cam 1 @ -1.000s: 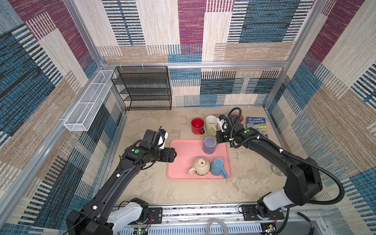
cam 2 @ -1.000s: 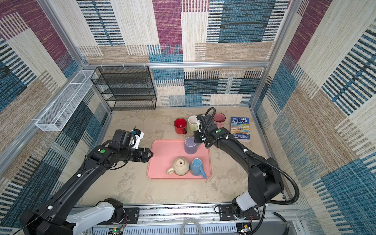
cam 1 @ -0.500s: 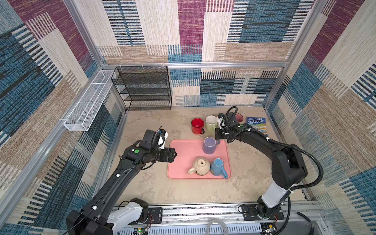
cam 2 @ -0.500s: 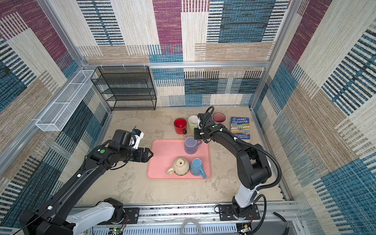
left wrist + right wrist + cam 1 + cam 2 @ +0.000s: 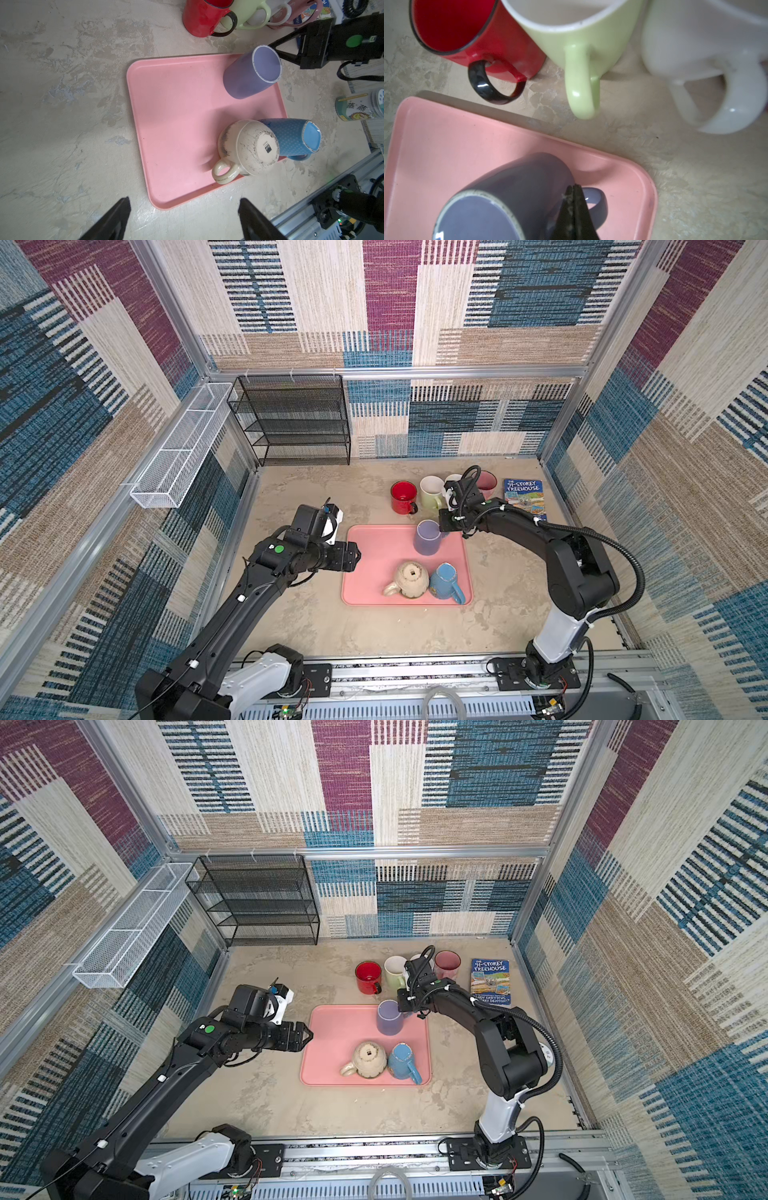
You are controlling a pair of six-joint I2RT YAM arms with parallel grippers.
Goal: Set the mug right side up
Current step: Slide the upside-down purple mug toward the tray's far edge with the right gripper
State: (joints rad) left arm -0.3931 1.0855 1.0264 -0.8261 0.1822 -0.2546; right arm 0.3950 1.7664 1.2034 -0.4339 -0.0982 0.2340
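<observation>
Base up on the pink tray (image 5: 374,564), the purple mug (image 5: 428,537) at the tray's upper right corner, right of centre in both top views, with a cream mug (image 5: 409,580) and a blue mug (image 5: 444,580) overturned side by side at the lower right corner. Pinched fully closed, the right gripper (image 5: 573,193), tips at the purple mug's handle in the lower middle of the right wrist view, unclear whether gripping it. Spread wide and empty, the left gripper (image 5: 355,556) above the tabletop (image 5: 311,635), just beside the tray's left edge.
</observation>
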